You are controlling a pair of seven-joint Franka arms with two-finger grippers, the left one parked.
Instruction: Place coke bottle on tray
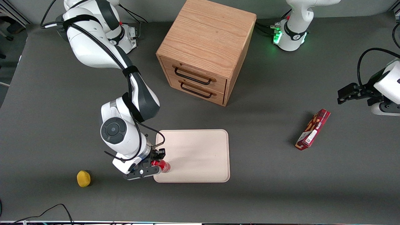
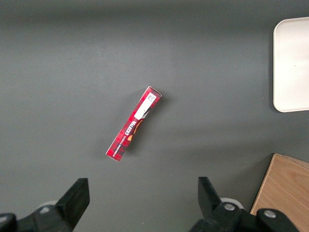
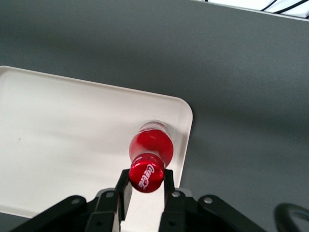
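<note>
The coke bottle [image 1: 164, 166], small, glossy red with a red cap and white script logo, stands upright over the corner of the pale beige tray [image 1: 200, 156] that is nearest the front camera, toward the working arm's end. My right gripper [image 1: 158, 162] is shut on the bottle at its neck and cap. In the right wrist view the gripper [image 3: 145, 181] has a finger on each side of the cap, with the bottle [image 3: 151, 145] just inside the rim of the tray [image 3: 58, 125]. Whether the bottle's base touches the tray is hidden. A tray corner [image 2: 292, 63] shows in the left wrist view.
A wooden drawer cabinet [image 1: 206, 50] with two closed drawers stands farther from the front camera than the tray. A red snack box [image 1: 313, 129] lies toward the parked arm's end and also shows in the left wrist view [image 2: 133, 123]. A yellow lemon-like object [image 1: 83, 178] lies beside my gripper.
</note>
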